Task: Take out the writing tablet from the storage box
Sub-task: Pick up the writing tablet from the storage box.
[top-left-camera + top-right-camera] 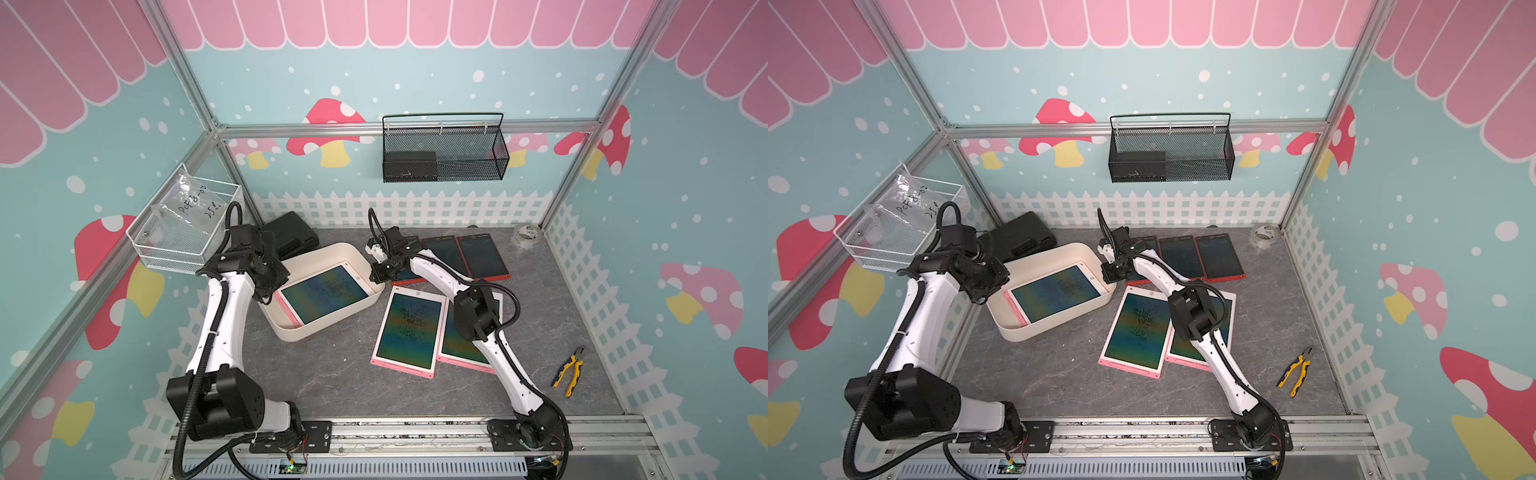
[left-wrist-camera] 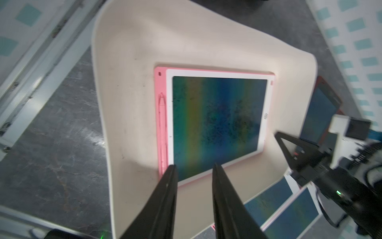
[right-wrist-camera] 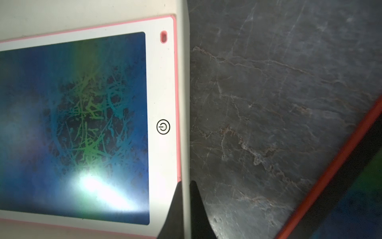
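Writing tablet [image 1: 325,294] in storage box [image 1: 309,332], left jaws spread above, right jaws pinching box rim

Both top views are bright and evenly lit from overhead, leaving only faint, soft shadows under the arms on the grey surface [image 1: 332,374]. The wide lens splays the frame posts [image 1: 182,66] toward 10 and 2 o'clock. In the left wrist view the storage box [image 2: 128,62] is fairly sharp, but the margins smear and the right arm [image 2: 339,182] blurs. In the right wrist view white glare burns out part of the writing tablet [image 3: 74,82] screen, and the right gripper [image 3: 186,183] is dark and soft-focused.
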`<state>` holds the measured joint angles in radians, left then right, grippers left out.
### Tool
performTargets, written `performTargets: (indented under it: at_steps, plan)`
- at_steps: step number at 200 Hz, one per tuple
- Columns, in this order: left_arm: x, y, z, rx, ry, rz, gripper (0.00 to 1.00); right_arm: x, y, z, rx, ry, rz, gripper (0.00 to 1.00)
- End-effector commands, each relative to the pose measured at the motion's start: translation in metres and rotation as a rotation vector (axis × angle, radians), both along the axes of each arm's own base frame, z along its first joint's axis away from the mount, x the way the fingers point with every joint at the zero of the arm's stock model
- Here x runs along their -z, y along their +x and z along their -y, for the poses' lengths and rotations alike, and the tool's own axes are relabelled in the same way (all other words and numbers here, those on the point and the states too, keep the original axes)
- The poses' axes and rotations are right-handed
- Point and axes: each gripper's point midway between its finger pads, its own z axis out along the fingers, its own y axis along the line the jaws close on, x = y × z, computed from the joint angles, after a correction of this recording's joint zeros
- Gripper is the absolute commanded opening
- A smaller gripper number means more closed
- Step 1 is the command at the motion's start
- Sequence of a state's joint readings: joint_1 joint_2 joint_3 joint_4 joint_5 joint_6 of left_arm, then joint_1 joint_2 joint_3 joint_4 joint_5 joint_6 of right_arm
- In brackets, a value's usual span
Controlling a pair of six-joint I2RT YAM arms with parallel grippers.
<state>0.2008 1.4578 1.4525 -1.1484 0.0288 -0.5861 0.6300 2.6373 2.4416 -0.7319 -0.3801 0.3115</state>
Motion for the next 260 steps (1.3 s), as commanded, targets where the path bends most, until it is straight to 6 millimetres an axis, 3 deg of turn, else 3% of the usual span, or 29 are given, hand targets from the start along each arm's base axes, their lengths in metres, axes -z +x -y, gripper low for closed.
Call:
performTargets:
  at_steps: [1, 27, 57, 99, 133, 164, 192, 260]
  plan:
    - [0.006, -0.025, 0.002, -0.061, 0.019, -0.194, 0.36, 0.015, -0.002, 0.005, 0.012, -0.038, -0.028, 0.00]
    - [0.017, -0.019, 0.014, -0.040, 0.053, -0.267, 0.39, 0.016, -0.001, 0.002, 0.016, -0.029, -0.032, 0.00]
    - [0.044, -0.026, 0.015, -0.026, 0.051, -0.357, 0.41, 0.014, -0.002, 0.002, 0.020, -0.032, -0.030, 0.00]
    - [0.061, -0.034, 0.011, -0.040, 0.069, -0.401, 0.43, 0.007, -0.003, -0.006, 0.006, -0.015, -0.005, 0.00]
    - [0.094, -0.045, 0.013, -0.054, 0.024, -0.442, 0.46, 0.011, -0.006, -0.009, -0.009, -0.013, -0.010, 0.00]
    - [0.118, -0.043, 0.014, -0.029, 0.001, -0.404, 0.48, 0.010, -0.009, -0.012, -0.032, -0.001, -0.010, 0.00]
    - [0.127, -0.040, 0.008, -0.048, -0.004, -0.347, 0.52, 0.010, -0.014, -0.015, -0.054, 0.003, -0.010, 0.00]
    - [0.129, -0.033, -0.001, -0.064, 0.021, -0.264, 0.60, 0.008, -0.019, -0.019, -0.095, 0.022, -0.010, 0.00]
